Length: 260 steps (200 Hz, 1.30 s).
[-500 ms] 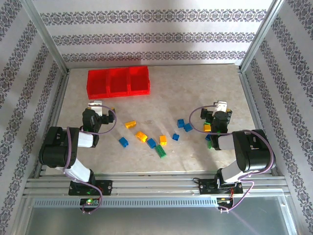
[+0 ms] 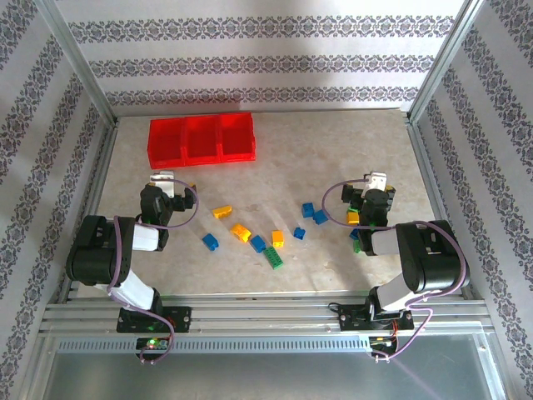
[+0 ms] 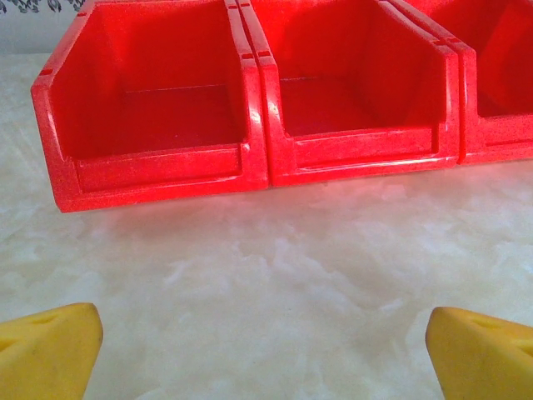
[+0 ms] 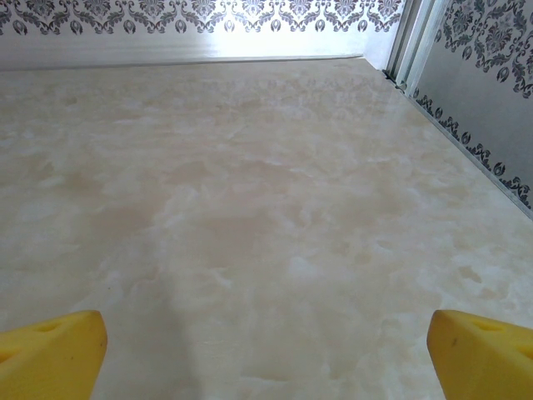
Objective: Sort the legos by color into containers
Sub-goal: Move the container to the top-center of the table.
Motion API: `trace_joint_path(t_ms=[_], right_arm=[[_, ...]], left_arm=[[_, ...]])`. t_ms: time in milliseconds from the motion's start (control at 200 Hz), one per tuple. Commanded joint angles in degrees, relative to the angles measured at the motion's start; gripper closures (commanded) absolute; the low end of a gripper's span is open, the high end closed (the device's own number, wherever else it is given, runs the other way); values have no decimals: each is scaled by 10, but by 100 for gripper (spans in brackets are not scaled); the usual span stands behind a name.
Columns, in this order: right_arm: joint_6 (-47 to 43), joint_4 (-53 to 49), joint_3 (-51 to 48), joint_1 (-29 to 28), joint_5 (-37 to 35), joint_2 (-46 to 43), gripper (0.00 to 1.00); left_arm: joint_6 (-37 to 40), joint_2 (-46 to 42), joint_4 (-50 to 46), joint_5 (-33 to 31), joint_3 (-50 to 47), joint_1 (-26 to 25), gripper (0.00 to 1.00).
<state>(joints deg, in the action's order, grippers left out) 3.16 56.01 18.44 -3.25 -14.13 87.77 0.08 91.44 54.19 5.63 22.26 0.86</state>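
Facing 3 red containers [image 3: 255,125], my left end effector [image 3: 266,358] gapes (right end effector [image 4: 266,358] too); most legos [image 2: 241,232] lie between them.

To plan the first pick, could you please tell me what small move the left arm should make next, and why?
Probably swing the left pincer to its right, toward the nearest yellow brick. Its jaws stand open and hold nothing, and they face the red bins, which look empty, so nothing is sorted yet.
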Motion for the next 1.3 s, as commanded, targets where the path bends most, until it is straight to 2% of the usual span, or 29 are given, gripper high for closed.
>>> trace_joint_path(t_ms=[0, 425, 575, 919, 1019, 1159, 1294], right_arm=[[0, 16, 9, -1, -8, 1, 2], [1, 16, 9, 0, -5, 1, 2], [1, 16, 9, 4, 10, 1, 2], [1, -1, 8, 7, 18, -22, 2], [-6, -7, 9, 2, 19, -34, 2], [-1, -147, 50, -4, -22, -121, 2], [-3, -202, 62, -6, -50, -186, 2]], left_arm=[[10, -3, 7, 10, -5, 1, 0], [8, -3, 1, 9, -2, 1, 0], [-1, -16, -9, -16, -1, 1, 0], [-9, -121, -179, -50, 51, 1, 0], [-39, -149, -207, -69, 75, 1, 0], [-100, -145, -297, -85, 163, 1, 0], [-160, -89, -376, -90, 262, 1, 0]])
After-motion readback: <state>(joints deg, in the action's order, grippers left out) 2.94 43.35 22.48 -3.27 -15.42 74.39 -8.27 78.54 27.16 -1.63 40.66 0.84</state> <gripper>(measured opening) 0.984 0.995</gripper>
